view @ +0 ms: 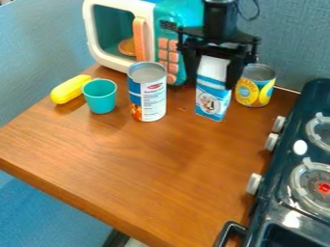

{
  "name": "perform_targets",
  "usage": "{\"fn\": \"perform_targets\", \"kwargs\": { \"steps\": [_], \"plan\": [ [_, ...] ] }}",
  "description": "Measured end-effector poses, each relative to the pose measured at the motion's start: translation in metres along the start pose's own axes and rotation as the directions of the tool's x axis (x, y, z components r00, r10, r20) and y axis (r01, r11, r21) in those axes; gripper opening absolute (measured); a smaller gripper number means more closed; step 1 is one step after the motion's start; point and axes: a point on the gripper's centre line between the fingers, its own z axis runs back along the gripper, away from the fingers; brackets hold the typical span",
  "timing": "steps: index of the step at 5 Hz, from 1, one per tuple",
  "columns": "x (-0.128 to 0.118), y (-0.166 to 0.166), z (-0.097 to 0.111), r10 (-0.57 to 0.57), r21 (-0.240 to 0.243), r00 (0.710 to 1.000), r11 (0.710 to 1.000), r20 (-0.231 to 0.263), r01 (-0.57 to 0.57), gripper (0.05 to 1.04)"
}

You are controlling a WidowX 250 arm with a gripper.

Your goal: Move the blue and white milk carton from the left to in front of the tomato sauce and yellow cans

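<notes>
Nearest the camera, at the lower right edge of the frame, stands a black toy stove (283, 164) with pale knobs (254, 184) along its side and grey ring burners on top. Beside it, a brown wood-grain table (148, 164) extends across the centre.

Right of centre in the upper half, a tall blue-and-white carton (213, 99) with a picture on its front is observed, leaning slightly. The black two-finger gripper (213, 72) is at its upper part, claw spread, one finger to each side; whether either presses on the carton cannot be determined.

Just right of the carton is a short yellow can (256, 89). To its left, apart from it, stands a taller blue-and-white can (147, 94) with a grey top. Further left, a small teal cup (101, 97) stands upright, close to a long, rounded yellow toy (70, 89). At the upper left, a white-and-teal toy microwave (114, 61) bears an orange handle (139, 39).
</notes>
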Motion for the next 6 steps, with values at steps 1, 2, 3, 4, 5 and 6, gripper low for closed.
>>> {"fn": "perform_targets", "kwargs": {
  "steps": [1,2,3,4,5,6],
  "plan": [
    [0.019,-0.011,-0.024,0.036,-0.018,0.996,0.999,-0.076,-0.038,0.877],
    [0.034,-0.011,-0.040,0.029,0.019,0.994,0.999,-0.108,-0.027,0.877],
    [0.040,-0.012,-0.051,-0.023,0.071,0.991,0.997,-0.132,0.033,0.877],
    [0.040,-0.020,-0.052,-0.092,0.097,0.989,0.990,-0.115,0.104,0.877],
    [0.035,-0.021,-0.058,-0.130,0.072,0.983,0.988,-0.129,0.140,0.928],
    [0.028,-0.023,-0.065,-0.091,0.042,0.987,0.994,-0.129,0.098,1.009]
  ]
}}
